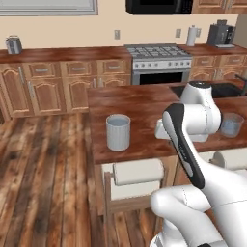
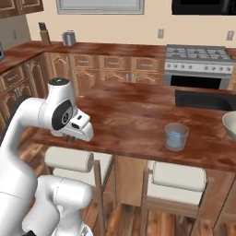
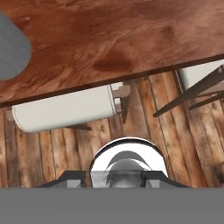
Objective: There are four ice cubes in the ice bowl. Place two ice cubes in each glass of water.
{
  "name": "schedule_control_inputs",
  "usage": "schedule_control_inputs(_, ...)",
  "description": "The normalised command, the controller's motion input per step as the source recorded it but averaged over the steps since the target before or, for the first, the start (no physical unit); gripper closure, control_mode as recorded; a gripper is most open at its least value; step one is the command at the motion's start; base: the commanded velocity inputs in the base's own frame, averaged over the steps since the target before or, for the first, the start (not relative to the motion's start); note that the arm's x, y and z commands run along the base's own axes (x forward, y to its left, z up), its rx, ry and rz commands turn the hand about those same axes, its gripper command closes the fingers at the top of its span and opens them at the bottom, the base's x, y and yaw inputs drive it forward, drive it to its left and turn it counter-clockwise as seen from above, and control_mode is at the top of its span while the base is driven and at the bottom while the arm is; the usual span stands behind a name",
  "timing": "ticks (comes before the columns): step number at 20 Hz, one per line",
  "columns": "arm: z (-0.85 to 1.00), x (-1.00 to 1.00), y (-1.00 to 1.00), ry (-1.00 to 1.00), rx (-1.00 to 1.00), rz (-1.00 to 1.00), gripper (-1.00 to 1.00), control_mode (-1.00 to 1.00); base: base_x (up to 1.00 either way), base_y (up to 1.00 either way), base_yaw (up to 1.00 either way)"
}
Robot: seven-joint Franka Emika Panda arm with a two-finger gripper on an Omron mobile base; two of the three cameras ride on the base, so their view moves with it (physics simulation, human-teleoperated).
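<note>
On the wooden island counter the taller ribbed grey-white glass of water stands near the front left edge. Its rim also shows as a grey blur in the hand view. The short clear blue-tinted glass of water stands further right, near the front edge. Only a slice of the ice bowl shows at the picture's right border, and the ice cubes are hidden. My gripper hangs over the counter's front edge between the glasses, pointing down, open and holding nothing.
Two white-cushioned stools are tucked under the counter's front edge, right below my hand. A dark sink is set into the counter behind the short glass. A stove and cabinets line the back wall.
</note>
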Motion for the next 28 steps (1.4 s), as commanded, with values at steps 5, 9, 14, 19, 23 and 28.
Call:
schedule_control_inputs(5,0.0,0.0,0.0,0.0,0.0,0.0,1.0,1.0,0.36,0.52,0.01)
schedule_control_inputs(9,0.0,0.0,0.0,0.0,0.0,0.0,1.0,1.0,0.44,0.48,0.01)
schedule_control_inputs(14,0.0,0.0,0.0,0.0,0.0,0.0,1.0,1.0,0.28,0.37,0.0)
schedule_control_inputs(19,0.2,0.04,0.19,0.0,0.0,0.0,1.0,-1.0,0.01,0.06,0.0)
schedule_control_inputs(23,0.17,0.34,0.09,0.0,0.0,0.02,1.0,-1.0,0.0,0.0,0.0)
schedule_control_inputs(28,0.18,0.39,-0.03,0.0,0.0,0.01,1.0,-1.0,0.0,0.0,0.0)
